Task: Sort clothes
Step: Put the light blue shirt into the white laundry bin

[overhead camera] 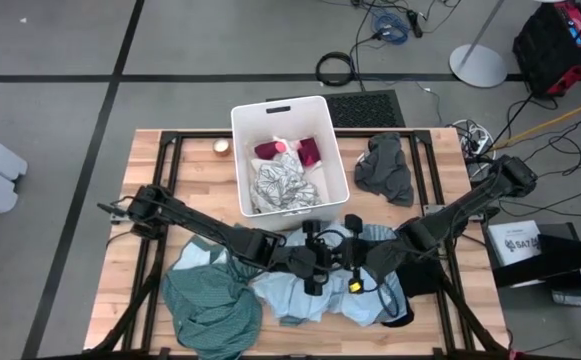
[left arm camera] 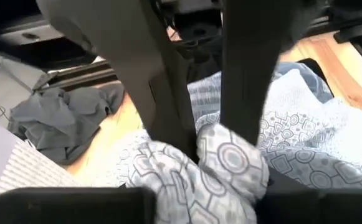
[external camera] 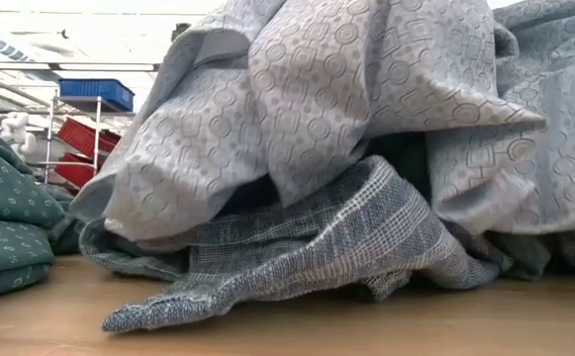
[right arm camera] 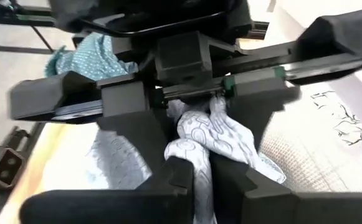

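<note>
My two grippers meet tip to tip over the middle of the table's near half. My left gripper (overhead camera: 322,258) and my right gripper (overhead camera: 340,256) are both shut on one bunch of the light blue patterned garment (overhead camera: 305,298). In the low view this garment (external camera: 366,89) rises in a hump over a blue-grey striped piece (external camera: 317,247) that lies on the table. A teal green garment (overhead camera: 210,300) lies at the near left and a dark grey one (overhead camera: 385,170) at the far right. A black piece (overhead camera: 415,285) lies under my right arm. My left gripper pinches a bunched fold of the light blue garment (left arm camera: 227,168) between its two fingers, coming level from the table's left. The fold is several layers thick and raised off the table. The rest hangs down onto the table. My right gripper pinches the same bunch (right arm camera: 196,158) between its two fingers (right arm camera: 176,180), coming level from the table's right, right against my left gripper. The cloth bulges out between the two grippers, and its lower edges rest on the table.
A white plastic bin (overhead camera: 240,150) stands at the table's far middle, holding a maroon piece (overhead camera: 300,150) and a grey patterned white piece (overhead camera: 280,185). A small round object (overhead camera: 220,148) lies left of the bin. Bare wood shows at the far left.
</note>
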You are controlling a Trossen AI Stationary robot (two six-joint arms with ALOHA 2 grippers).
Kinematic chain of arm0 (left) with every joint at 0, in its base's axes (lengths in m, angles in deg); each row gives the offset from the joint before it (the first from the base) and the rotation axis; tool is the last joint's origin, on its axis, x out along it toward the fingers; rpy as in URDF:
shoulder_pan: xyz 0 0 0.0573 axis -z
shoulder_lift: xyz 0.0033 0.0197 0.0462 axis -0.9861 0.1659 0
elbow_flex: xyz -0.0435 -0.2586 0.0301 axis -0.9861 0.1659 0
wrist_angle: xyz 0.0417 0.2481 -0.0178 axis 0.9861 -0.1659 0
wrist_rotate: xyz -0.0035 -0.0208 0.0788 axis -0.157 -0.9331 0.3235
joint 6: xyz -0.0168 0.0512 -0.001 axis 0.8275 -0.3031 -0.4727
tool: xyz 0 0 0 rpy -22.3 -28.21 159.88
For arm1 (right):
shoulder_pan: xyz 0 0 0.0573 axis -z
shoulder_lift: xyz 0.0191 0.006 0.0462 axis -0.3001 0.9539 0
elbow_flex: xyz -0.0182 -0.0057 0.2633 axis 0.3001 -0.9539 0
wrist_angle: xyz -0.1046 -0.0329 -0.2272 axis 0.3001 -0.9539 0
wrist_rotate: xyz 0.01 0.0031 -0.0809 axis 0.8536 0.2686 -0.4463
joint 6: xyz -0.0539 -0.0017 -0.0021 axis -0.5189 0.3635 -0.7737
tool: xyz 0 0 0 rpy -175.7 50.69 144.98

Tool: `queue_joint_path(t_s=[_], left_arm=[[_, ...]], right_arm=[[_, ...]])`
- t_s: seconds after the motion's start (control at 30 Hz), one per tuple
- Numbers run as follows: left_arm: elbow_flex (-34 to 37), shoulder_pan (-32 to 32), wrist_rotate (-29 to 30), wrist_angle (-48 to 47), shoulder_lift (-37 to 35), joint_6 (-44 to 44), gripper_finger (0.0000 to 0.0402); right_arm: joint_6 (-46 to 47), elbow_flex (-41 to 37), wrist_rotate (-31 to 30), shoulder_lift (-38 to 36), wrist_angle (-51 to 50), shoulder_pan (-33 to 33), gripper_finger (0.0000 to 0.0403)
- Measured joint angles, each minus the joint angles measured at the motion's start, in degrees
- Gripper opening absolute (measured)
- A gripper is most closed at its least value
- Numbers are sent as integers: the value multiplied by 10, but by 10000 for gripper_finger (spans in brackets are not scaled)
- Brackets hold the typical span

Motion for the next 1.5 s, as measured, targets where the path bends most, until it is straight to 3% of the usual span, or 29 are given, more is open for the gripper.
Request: queue_joint_path(t_s=[0.13,0.27,0.43,0.6,0.87,1.2,1.5], left_arm=[[2,0,7,-17,-2,-16,39],[4,-2,11,-30,-1,-17,38],[4,-2,19,-34,-2,-16,38],[4,1,40,-57,-19,-16,38],[4,10,67,-68,-133,-14,38],[3,1,79,78,-292,-38,38],[2,-106,98,150,-367,-91,38]], right_arm=[[24,-1,20,-29,-37,-2,42],[23,-1,73,-33,-59,-5,41],[28,-1,77,-34,-59,-10,61],[71,-1,71,-55,-122,-15,75],[177,-2,83,-109,-215,-52,76],[178,-2,79,-118,-213,-67,75],[163,-2,79,-118,-198,-67,75]])
